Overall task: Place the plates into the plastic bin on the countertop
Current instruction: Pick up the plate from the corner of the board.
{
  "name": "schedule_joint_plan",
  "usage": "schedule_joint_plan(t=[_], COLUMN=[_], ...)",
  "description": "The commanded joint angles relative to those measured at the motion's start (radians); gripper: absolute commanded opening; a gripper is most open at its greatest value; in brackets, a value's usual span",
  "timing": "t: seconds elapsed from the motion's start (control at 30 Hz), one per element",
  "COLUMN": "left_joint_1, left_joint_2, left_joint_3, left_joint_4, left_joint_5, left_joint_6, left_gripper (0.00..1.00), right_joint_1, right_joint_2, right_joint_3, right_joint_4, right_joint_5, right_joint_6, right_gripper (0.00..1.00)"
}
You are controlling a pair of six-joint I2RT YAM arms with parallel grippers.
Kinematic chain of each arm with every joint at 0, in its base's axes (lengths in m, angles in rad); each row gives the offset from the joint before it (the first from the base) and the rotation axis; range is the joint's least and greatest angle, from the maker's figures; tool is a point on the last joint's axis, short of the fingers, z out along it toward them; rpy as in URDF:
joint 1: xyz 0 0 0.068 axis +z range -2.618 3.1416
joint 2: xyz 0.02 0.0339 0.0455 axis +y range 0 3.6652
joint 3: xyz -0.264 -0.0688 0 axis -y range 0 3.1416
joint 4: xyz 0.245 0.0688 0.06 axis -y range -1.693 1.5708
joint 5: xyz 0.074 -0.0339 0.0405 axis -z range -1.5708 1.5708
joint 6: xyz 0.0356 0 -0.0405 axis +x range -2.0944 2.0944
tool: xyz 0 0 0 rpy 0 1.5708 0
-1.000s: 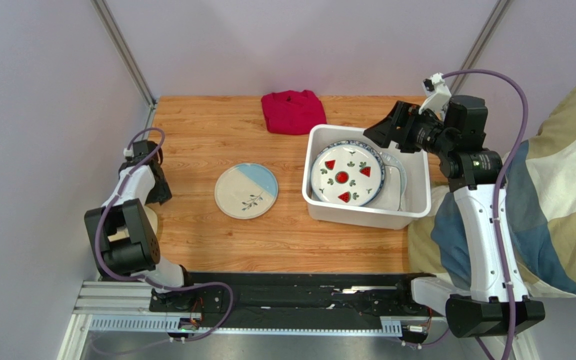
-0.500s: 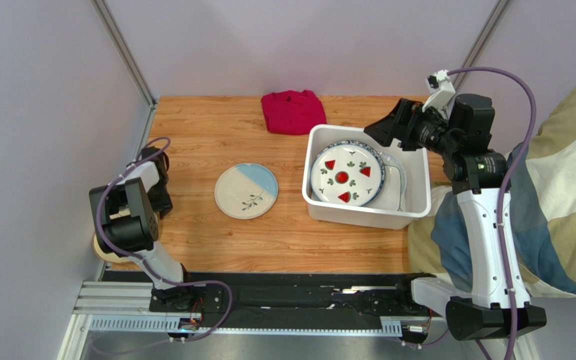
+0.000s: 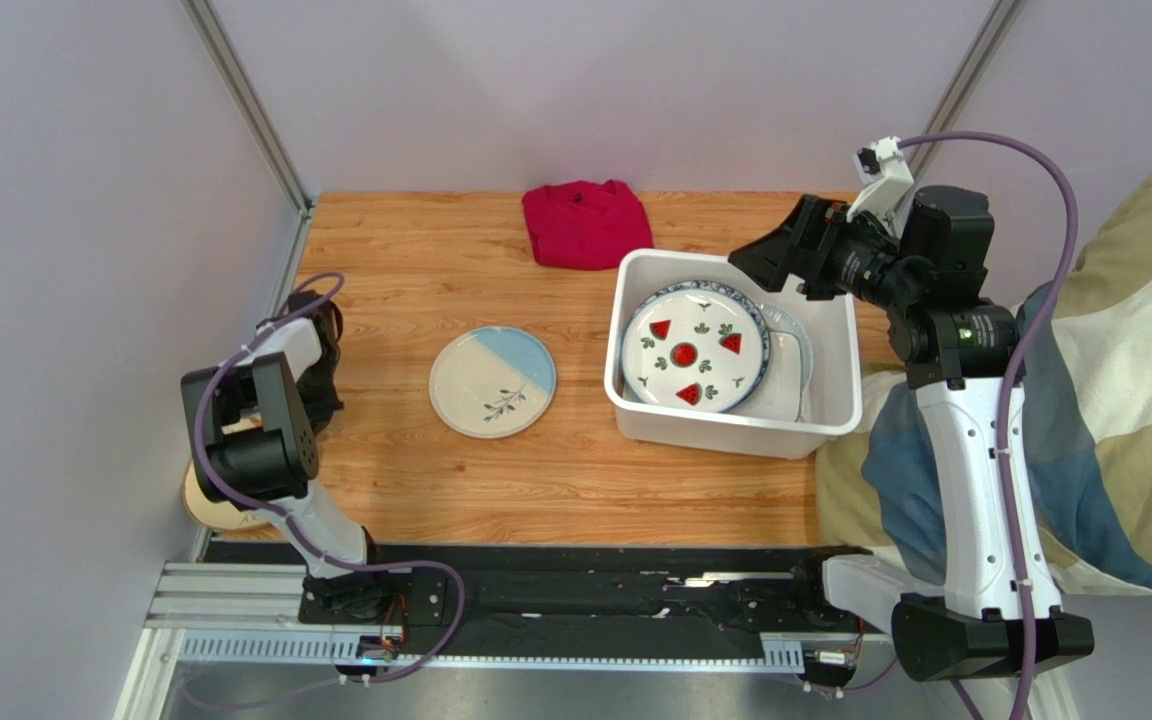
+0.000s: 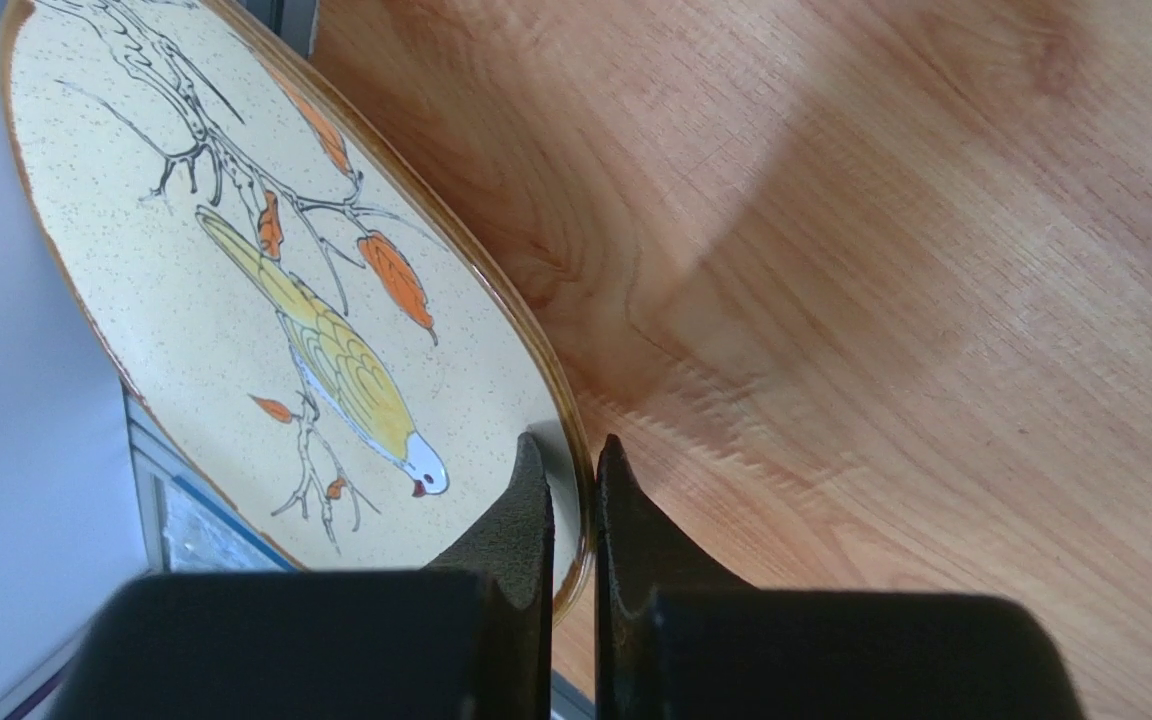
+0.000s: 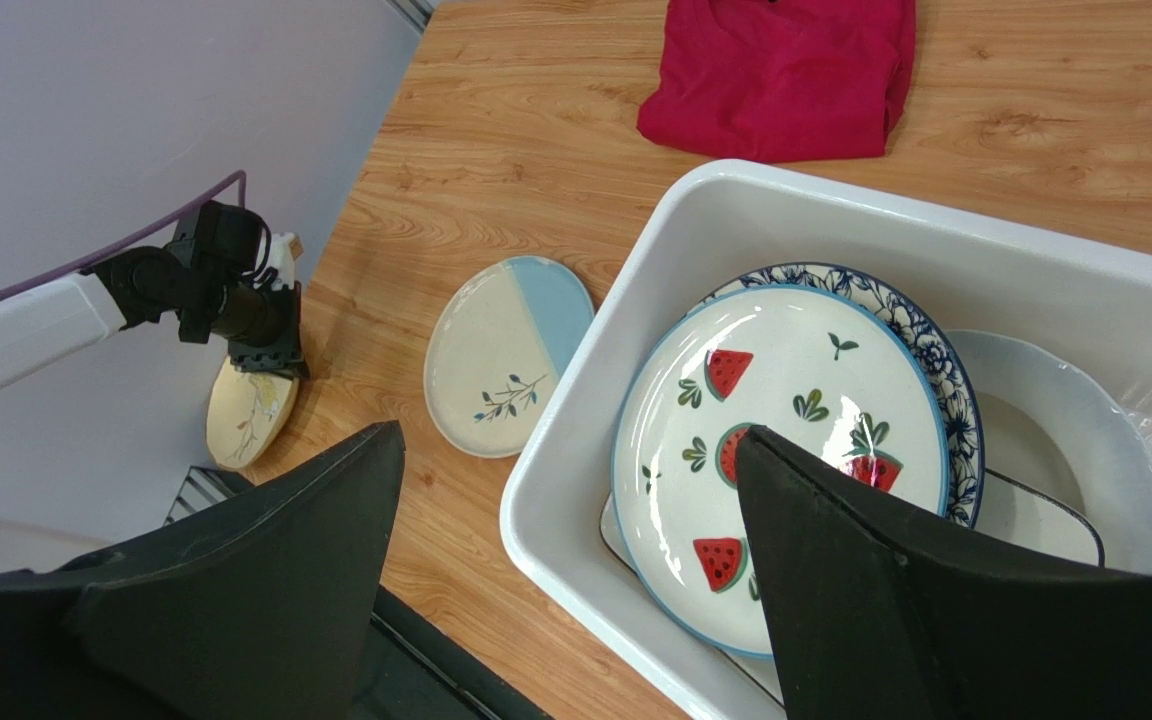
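Only the left wrist view shows the grasp. The left gripper (image 4: 573, 458) has its 2 fingers pinched almost together on the brown rim of a speckled cream plate (image 4: 237, 285) painted with a yellow bird on a branch with orange leaves. This plate sits at the left edge of the wood-grain surface (image 4: 913, 300). From overhead it is only a cream sliver, mostly hidden under the left arm, and its picture cannot be made out. The right wrist view gives it from across the surface, small, seemingly part over the edge and just under the left gripper. That view also shows the right gripper (image 5: 560, 450) spread wide with nothing between its fingers, looking down into the plastic bin (image 5: 717, 195). The overhead camera places it above the bin's far right corner. In the bin a watermelon-print plate (image 3: 695, 348) lies on top of a blue floral one (image 5: 898, 300), with a plain white round plate (image 5: 1078, 435) to the right. 1 cream-and-blue plate (image 3: 494, 381) with a leaf sprig lies flat on the surface, left of the bin and apart from it. A folded red cloth (image 3: 585, 222) lies at the far edge.
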State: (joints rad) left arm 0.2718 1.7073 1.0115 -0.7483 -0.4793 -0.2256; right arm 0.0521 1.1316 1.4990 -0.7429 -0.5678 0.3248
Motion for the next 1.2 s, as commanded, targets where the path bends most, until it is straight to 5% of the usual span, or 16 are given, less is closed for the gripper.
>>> schedule_joint_plan(t=[0.0,0.53,1.17], left_joint_1=[0.032,-0.194,-0.335], left_joint_2=[-0.041,-0.468,-0.784], left_joint_3=[0.016,-0.002,-0.051], left_joint_4=[0.01,-0.031,0.099], left_joint_5=[0.022,0.113,0.383], left_joint_6=[0.012,0.029,0.081], left_gripper=[0.0,0.0,0.0], right_joint_1=[0.003,0.017,0.546], right_joint_2=[-0.02,0.005,0.292], right_joint_3=[0.038,0.02,0.101], right_joint_4=[0.025,0.014,0.171], right_joint_5=[-0.006,0.009,0.197], right_joint_6=[-0.001,0.014,0.144], right_gripper=[0.85,0.84,0.83])
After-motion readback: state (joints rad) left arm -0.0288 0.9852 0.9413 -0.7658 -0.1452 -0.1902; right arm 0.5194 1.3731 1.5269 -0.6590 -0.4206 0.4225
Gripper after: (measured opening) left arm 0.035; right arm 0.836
